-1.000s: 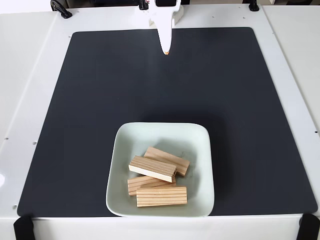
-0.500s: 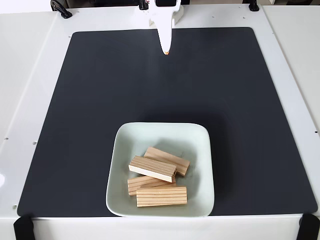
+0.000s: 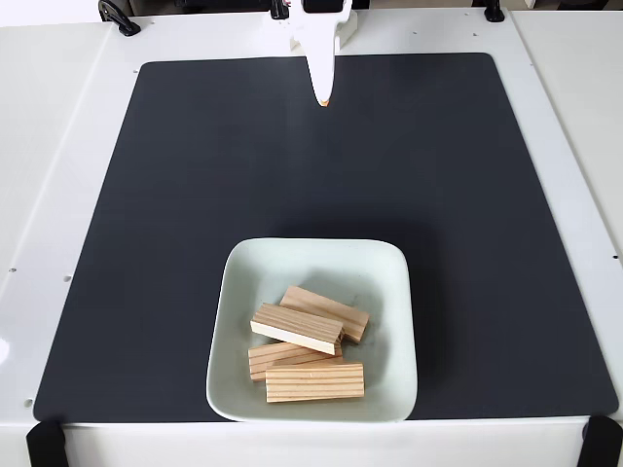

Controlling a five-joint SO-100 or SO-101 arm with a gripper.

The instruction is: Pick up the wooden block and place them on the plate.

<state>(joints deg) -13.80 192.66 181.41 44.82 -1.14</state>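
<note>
Black mat (image 3: 195,195) on white table (image 3: 49,146). Plate (image 3: 238,282) near mat's front edge, four blocks (image 3: 297,329) piled inside. Gripper (image 3: 323,97) at far edge, fingers together, holding nothing.

My white arm at top centre of the fixed view, jaws (image 3: 323,97) pointing down toward the camera side, tips together, holding nothing, orange-tinged tip

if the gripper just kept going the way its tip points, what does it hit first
Probably the bare black mat just beyond its tip. The gripper points down the fixed view toward the plate, but depth is unclear, so whether it would reach the plate is uncertain.
</note>
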